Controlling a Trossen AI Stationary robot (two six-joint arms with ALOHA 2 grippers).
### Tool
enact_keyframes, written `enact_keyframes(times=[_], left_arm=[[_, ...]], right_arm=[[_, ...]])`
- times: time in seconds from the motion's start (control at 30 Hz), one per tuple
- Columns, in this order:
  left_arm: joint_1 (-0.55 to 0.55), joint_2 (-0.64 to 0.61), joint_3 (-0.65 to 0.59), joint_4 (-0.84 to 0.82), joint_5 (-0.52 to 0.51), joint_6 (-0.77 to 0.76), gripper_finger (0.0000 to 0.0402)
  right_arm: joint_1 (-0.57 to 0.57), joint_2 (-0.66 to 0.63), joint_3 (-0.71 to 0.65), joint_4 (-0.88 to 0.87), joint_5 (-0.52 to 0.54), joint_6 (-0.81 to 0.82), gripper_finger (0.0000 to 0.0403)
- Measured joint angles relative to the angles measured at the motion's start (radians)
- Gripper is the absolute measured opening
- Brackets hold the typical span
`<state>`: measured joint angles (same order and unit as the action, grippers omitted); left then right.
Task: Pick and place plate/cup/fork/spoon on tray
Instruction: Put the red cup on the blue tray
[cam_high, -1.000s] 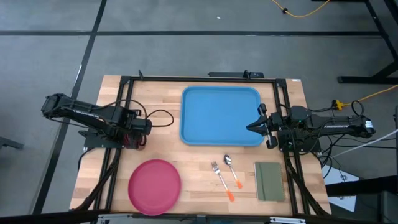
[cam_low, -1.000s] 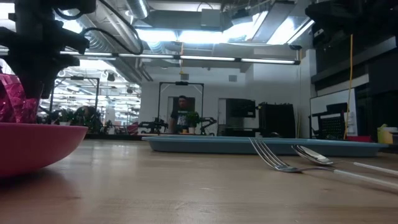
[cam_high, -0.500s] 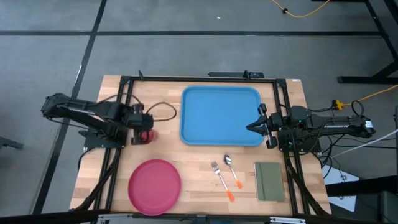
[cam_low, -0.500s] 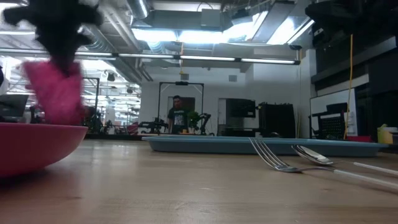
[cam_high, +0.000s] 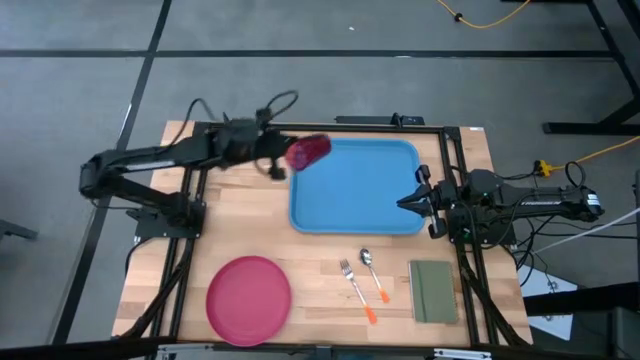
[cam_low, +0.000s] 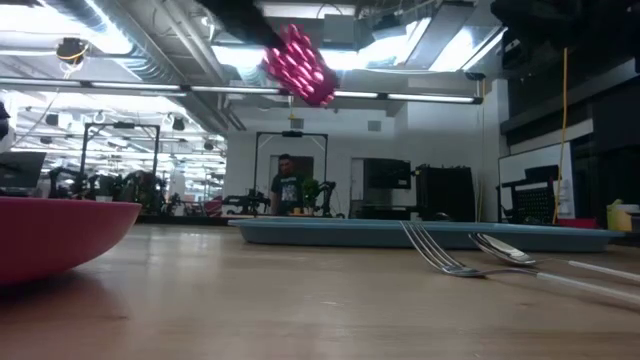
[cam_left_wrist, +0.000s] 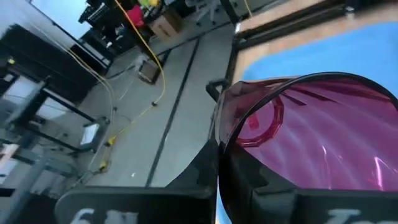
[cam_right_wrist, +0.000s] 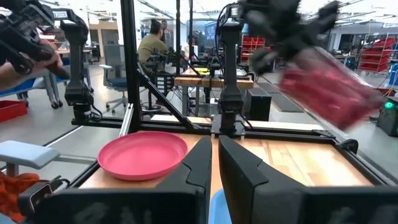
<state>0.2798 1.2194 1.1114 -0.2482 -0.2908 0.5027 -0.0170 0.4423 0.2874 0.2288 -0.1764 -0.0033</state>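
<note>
Left hand (cam_high: 275, 157) grasps the tilted cup (cam_high: 308, 151), seemingly above the tray's (cam_high: 355, 187) corner.

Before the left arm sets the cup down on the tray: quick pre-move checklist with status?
1. Grip: left gripper shut on the cup - ok.
2. Cup over the tray: it hangs above the far left corner, high in the low view - ok.
3. Cup upright: it is tilted, nearly on its side - not ok.
4. Landing spot: nothing lies in the tray - ok.
5. Right gripper out of the way: it sits at the tray's right rim, apart from the cup - ok.
6. The plate, fork and spoon lie on the table, away from the path - ok.
</note>
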Motion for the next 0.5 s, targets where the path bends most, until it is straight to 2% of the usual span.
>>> enact_keyframes(times=[0.1,0.27,0.5], left_arm=[[0.099,0.110,0.042,0.022,0.113,-0.032,0.0003],[0.194,0.316,0.183,-0.036,0.209,-0.101,0.0003],[0.248,0.573,0.492,-0.339,0.234,-0.180,0.0002]], right_arm=[[0.000,0.000,0.000,0.001,-0.001,0.027,0.0036],[0.000,0.000,0.000,0.011,0.000,0.079,0.0036],[0.000,0.000,0.000,0.014,-0.001,0.118,0.0036]])
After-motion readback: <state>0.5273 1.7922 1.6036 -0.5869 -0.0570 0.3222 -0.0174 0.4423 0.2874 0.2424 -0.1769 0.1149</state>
